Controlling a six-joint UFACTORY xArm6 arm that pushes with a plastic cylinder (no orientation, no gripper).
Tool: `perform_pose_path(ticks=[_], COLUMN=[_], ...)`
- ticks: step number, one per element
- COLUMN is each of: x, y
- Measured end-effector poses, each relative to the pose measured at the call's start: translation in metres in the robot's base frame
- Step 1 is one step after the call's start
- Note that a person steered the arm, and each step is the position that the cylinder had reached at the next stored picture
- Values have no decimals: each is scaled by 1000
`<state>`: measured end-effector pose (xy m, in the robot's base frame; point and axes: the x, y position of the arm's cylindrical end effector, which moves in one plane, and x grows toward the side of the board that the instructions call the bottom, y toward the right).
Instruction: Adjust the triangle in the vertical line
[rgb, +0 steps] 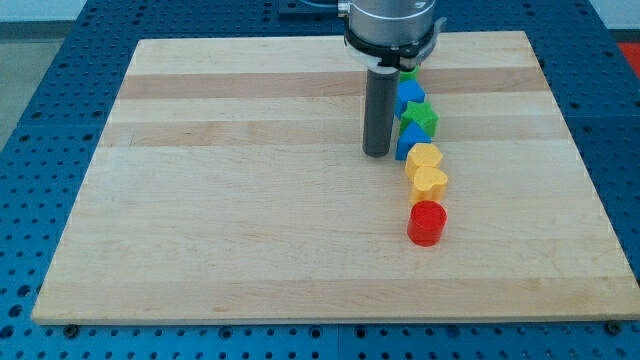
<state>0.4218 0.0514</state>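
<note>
Several blocks form a near-vertical line right of the board's middle. From the top: a small green block (408, 73) mostly hidden behind the arm, a blue block (410, 93), a green star-like block (421, 117), a blue triangle-like block (409, 141), a yellow block (424, 157), a yellow heart-like block (429, 181) and a red cylinder (426, 222) a little apart at the bottom. My tip (377, 153) rests on the board just left of the lower blue block, close to it; I cannot tell if they touch.
The wooden board (220, 200) lies on a blue perforated table (40, 120). The arm's grey flange (391, 25) hangs over the board's top edge above the line of blocks.
</note>
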Motion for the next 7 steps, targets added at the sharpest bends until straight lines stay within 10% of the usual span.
perform_pose_path(ticks=[7], x=[2], y=[-51])
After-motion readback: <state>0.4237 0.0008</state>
